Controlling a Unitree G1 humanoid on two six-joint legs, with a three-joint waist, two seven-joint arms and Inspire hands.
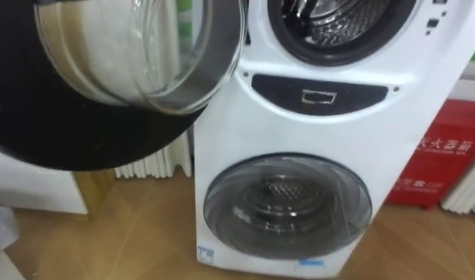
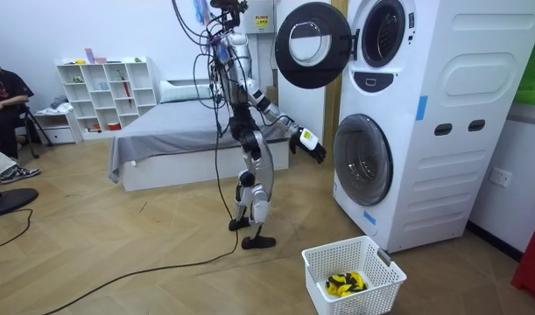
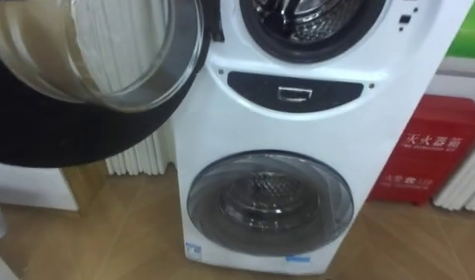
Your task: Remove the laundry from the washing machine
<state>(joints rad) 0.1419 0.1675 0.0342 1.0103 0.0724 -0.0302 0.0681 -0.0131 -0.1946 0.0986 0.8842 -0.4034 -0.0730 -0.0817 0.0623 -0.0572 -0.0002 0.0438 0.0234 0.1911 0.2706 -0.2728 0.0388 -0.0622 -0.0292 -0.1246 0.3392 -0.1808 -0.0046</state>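
Since the upper door [image 1: 105, 66] of the washing machine [image 1: 245, 132] hangs wide open at ten o'clock in the eye views, and the upper drum [image 1: 338, 19] at one o'clock shows bare metal in the part visible, the emptying looks well advanced. In the room view a yellow and black cloth [image 2: 346, 283] lies in the white basket [image 2: 376, 293] on the floor, at five o'clock from the robot, which stands facing the machine. Its right hand [image 2: 313, 147], judged by the body, is held out near the machine's front. Its fingers are wide, not curled. The lower door [image 1: 288, 204] at six o'clock is closed, and behind its glass I see only drum metal. What likely remains is checking the upper drum's hidden depth.
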